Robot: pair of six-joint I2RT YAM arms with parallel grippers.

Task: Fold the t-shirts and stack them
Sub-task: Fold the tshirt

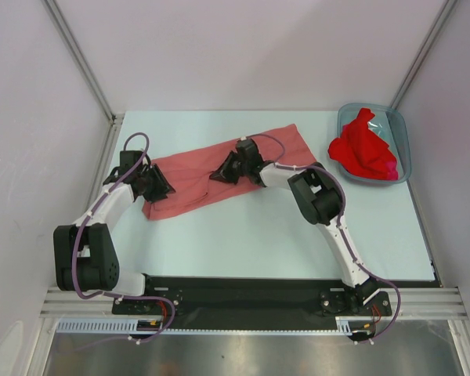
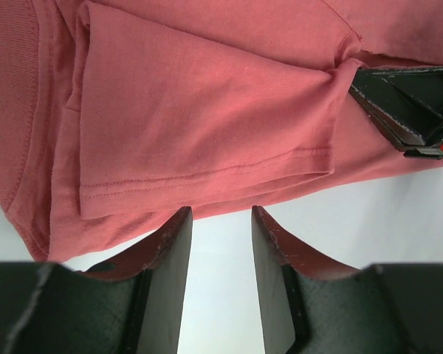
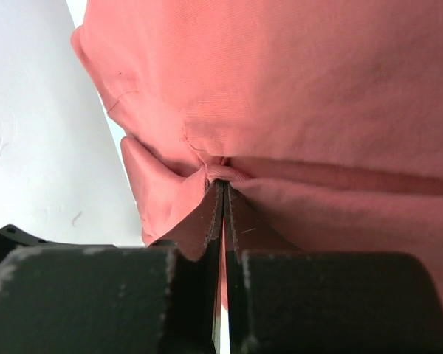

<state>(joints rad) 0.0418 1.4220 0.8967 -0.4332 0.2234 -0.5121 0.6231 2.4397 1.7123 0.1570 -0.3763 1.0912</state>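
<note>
Table (image 1: 258, 235): flat, pale blue-white surface, extending below and on all sides of the right pincer (image 1: 223, 174); a bare area also shows left of the pincer in the right wrist view. Bin (image 1: 402, 139): translucent blue-grey plastic, rounded rectangular outline, standing on the table to the right of the pincer and well apart from it, at the far right corner. Wall panel (image 1: 243, 47): plain white, on the far side of the pincer. Base plate (image 1: 243, 291): black, along the table edge on the near side of the pincer. Aluminium rail (image 1: 423, 301): directly beyond the base plate, farther from the pincer.
</note>
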